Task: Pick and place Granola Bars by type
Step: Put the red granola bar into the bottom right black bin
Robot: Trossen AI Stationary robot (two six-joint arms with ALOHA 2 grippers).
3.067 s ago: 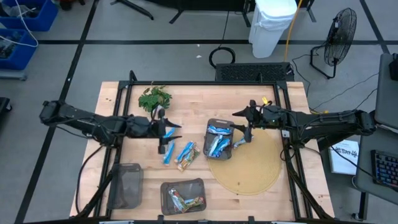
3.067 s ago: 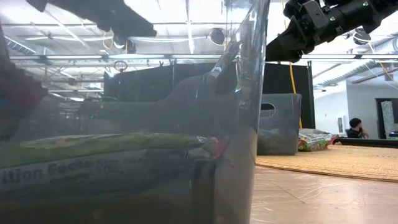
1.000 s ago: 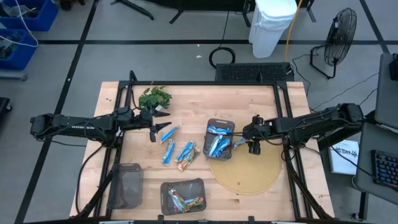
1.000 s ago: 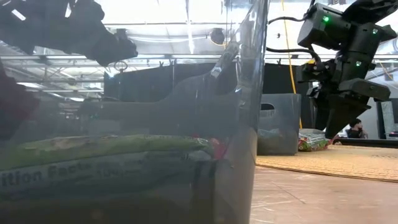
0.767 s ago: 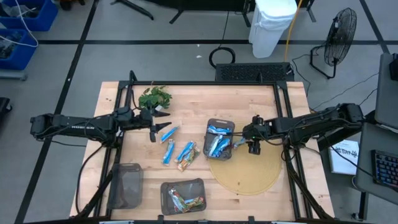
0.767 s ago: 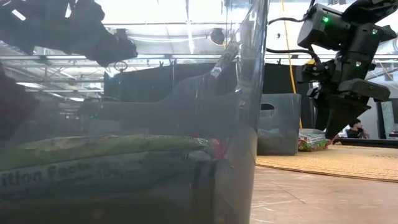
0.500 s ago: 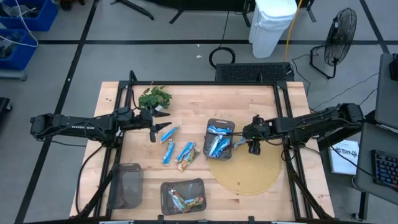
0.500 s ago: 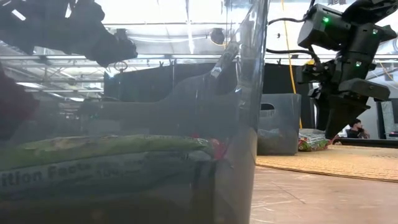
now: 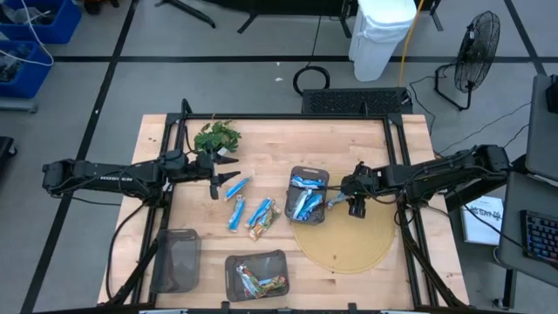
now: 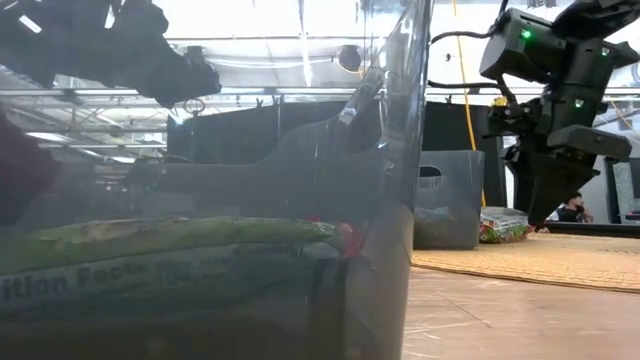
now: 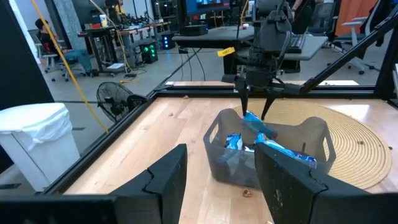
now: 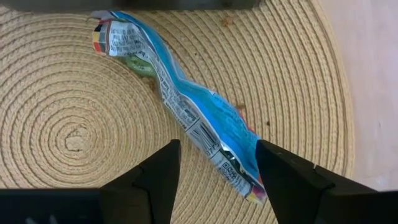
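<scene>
A blue and white granola bar (image 12: 186,109) lies flat on the round woven mat (image 9: 349,240), beside the tray of blue bars (image 9: 307,194). My right gripper (image 12: 217,149) hangs over it, pointing down and open. Its fingers stand on either side of the bar's outer end, and I see no touch. The left wrist view shows the right gripper (image 11: 256,106) above that bar (image 11: 258,124). My left gripper (image 9: 232,170) is open near the plant sprig, clear of everything. Several loose bars (image 9: 248,214) lie on the wood between the arms.
A near tray (image 9: 257,275) holds mixed bars, and it fills the low view's foreground (image 10: 200,270). A dark tray (image 9: 179,257) sits at the near left. A green plant sprig (image 9: 216,137) lies at the far left. A black frame rail (image 9: 288,117) rings the table.
</scene>
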